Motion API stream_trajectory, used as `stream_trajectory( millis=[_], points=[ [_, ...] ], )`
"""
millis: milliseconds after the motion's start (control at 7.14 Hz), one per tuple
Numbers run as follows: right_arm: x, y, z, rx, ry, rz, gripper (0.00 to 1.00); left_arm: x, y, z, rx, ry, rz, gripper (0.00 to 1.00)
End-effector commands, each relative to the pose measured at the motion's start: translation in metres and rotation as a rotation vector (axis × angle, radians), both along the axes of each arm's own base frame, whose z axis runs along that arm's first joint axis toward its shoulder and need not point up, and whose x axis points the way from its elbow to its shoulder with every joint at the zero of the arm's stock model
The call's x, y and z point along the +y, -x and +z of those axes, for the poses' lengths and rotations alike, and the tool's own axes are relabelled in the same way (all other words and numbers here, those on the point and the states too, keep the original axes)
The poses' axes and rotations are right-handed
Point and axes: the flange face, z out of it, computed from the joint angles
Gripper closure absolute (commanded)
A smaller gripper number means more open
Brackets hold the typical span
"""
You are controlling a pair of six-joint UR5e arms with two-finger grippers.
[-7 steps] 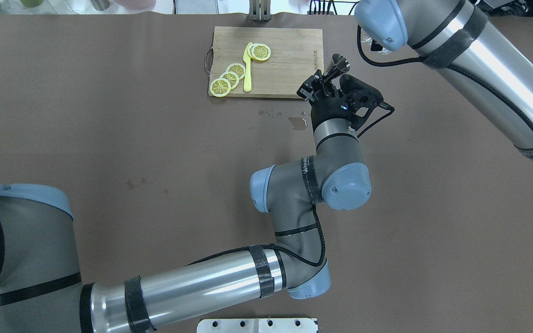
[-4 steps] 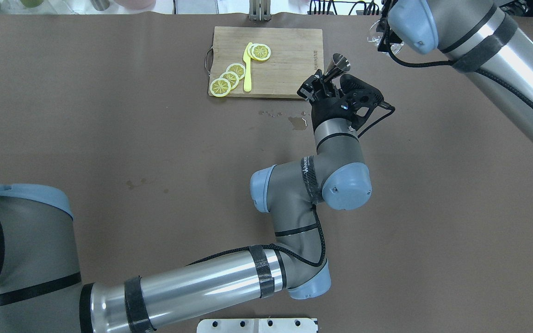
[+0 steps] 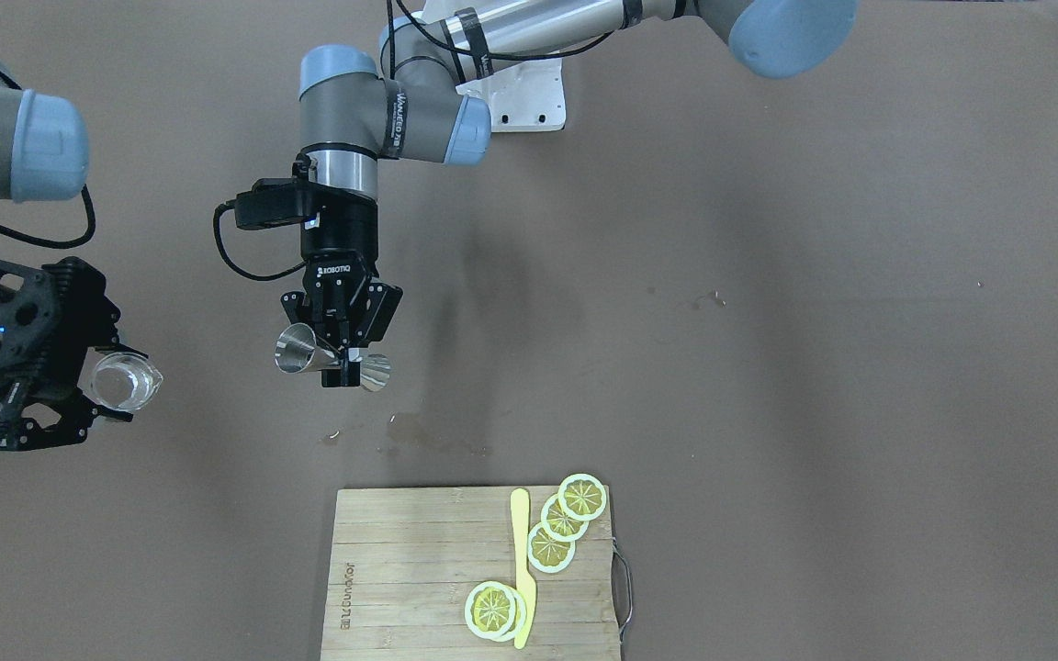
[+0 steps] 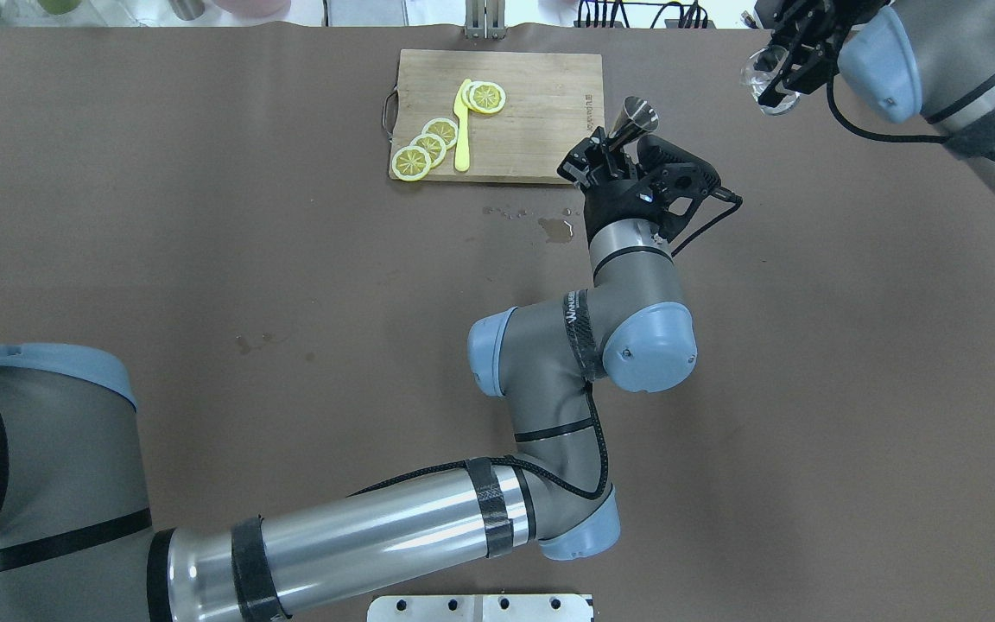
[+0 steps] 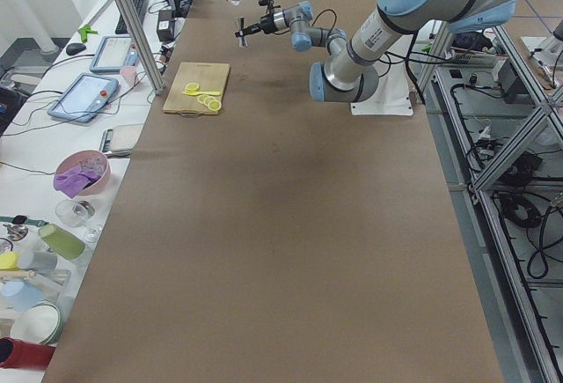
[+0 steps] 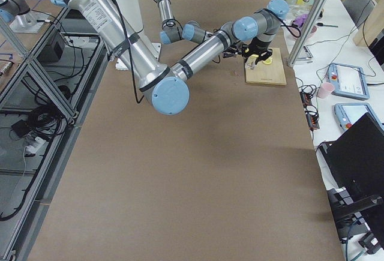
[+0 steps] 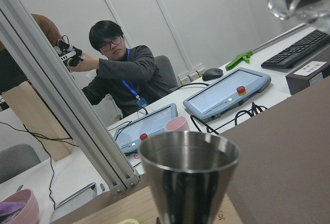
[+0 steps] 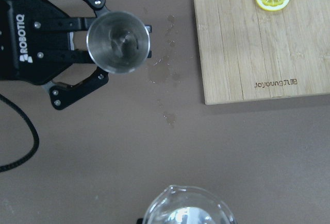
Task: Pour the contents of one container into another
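My left gripper (image 3: 338, 363) is shut on the narrow waist of the steel jigger (image 3: 295, 352) and holds it above the table, near the cutting board's corner. In the right wrist view the jigger (image 8: 119, 41) shows its round mouth from above, but it is held at a slant. The jigger (image 4: 637, 114) is also in the overhead view. My right gripper (image 4: 781, 62) is shut on the clear glass tumbler (image 4: 765, 82) and holds it in the air near the table's far right edge, well apart from the jigger. The tumbler (image 3: 128, 378) looks to hold some clear liquid.
A wooden cutting board (image 4: 541, 104) carries several lemon slices (image 4: 428, 145) and a yellow knife (image 4: 462, 130). Wet spots (image 4: 556, 227) lie on the brown table in front of it. People sit behind the far edge, by tablets and a keyboard (image 7: 294, 54).
The right arm has swung to the right and away, carrying the tumbler off from above the jigger. The left gripper has shifted slightly with the jigger still in it.
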Motion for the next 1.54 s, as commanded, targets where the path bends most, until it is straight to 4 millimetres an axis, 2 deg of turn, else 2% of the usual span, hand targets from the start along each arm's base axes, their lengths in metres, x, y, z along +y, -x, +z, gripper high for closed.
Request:
stream_trajectory(
  millis=[0, 420, 840, 980, 1400],
  points=[
    [0.019, -0.022, 0.073, -0.100, -0.017, -0.015, 1.00, 0.001, 0.003, -0.004, 0.016, -0.005, 0.001, 1.00],
    [0.036, -0.033, 0.138, -0.176, -0.084, -0.034, 1.00, 0.005, 0.015, -0.009, 0.059, -0.013, 0.004, 1.00],
    [0.043, -0.032, 0.199, -0.285, 0.010, -0.109, 1.00, 0.006, 0.020, 0.011, 0.125, -0.034, 0.001, 1.00],
    [0.046, -0.033, 0.217, -0.296, -0.002, -0.113, 1.00, 0.009, 0.028, 0.020, 0.153, -0.043, 0.003, 1.00],
    [0.053, -0.045, 0.231, -0.304, -0.019, -0.102, 1.00, 0.020, 0.056, 0.065, 0.226, -0.069, 0.003, 1.00]
  ],
)
